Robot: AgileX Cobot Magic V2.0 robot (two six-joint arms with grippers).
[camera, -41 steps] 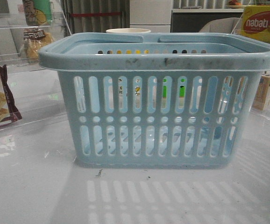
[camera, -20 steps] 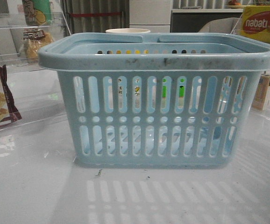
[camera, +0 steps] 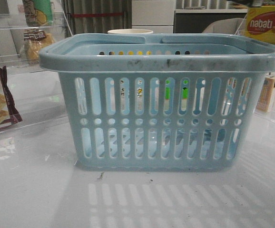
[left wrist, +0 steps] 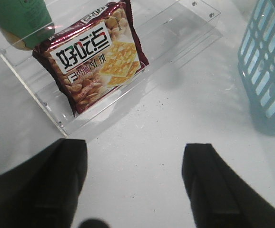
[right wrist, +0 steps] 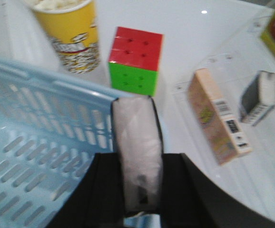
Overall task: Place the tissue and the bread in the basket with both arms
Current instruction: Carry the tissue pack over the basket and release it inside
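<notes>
The pale blue basket (camera: 163, 57) stands in the middle of the table; it also shows in the right wrist view (right wrist: 33, 123) and the left wrist view (left wrist: 268, 71). My right gripper (right wrist: 138, 190) is shut on the tissue (right wrist: 137, 142), a flat pack seen edge-on with a pale side and black borders, held above the basket's rim at one corner. My left gripper (left wrist: 135, 175) is open and empty over bare table, beside the basket. The bread (camera: 33, 45) sits on the clear shelf at the far left. Only a dark part of my right gripper shows in the front view, at the top right.
A maroon cracker packet (left wrist: 97, 52) lies on a clear acrylic tray (left wrist: 142, 85) beside a green object (left wrist: 21, 19). Behind the basket stand a popcorn cup (right wrist: 73, 33) and a red-and-green cube (right wrist: 135, 59). A beige carton (right wrist: 218, 116) and a small dark pack (right wrist: 259, 97) lie on another clear tray.
Almost nothing differs in the front view. The basket has not moved. The yellow box at the back right is now partly covered by my right arm.
</notes>
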